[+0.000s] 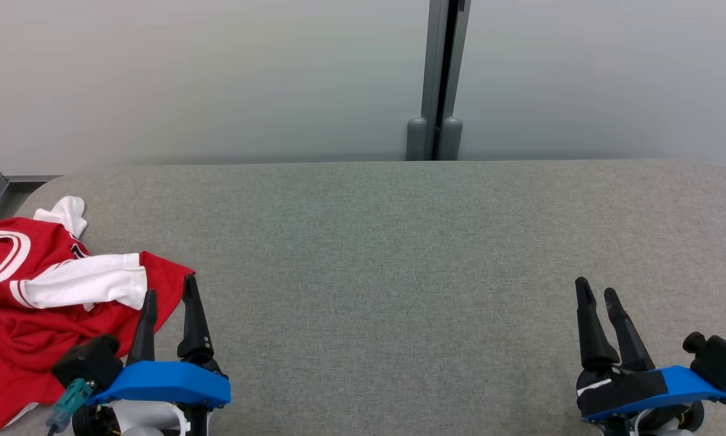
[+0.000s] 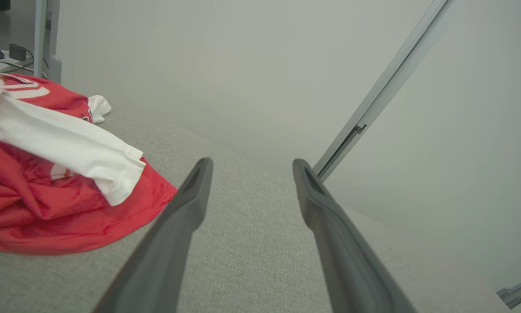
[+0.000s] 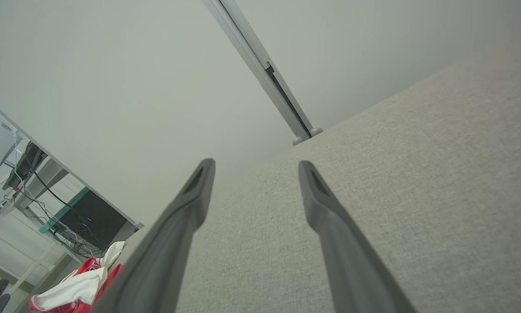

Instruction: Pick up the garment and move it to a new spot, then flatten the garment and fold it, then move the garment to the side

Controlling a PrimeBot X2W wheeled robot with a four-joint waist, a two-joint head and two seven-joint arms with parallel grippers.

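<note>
Beyond the garment (image 3: 71,290), the right wrist view adds perhaps a cabled desk (image 3: 47,174).

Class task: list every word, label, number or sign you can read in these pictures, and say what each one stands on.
No text can be read anywhere.
Garment, white curved print: crumpled and cut off, no letters readable.
Garment, dark mark above the white sleeve: too small to read.

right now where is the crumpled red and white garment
The crumpled red and white garment lies at the far left of the grey fabric surface in the head view, beside the open left gripper.
</note>
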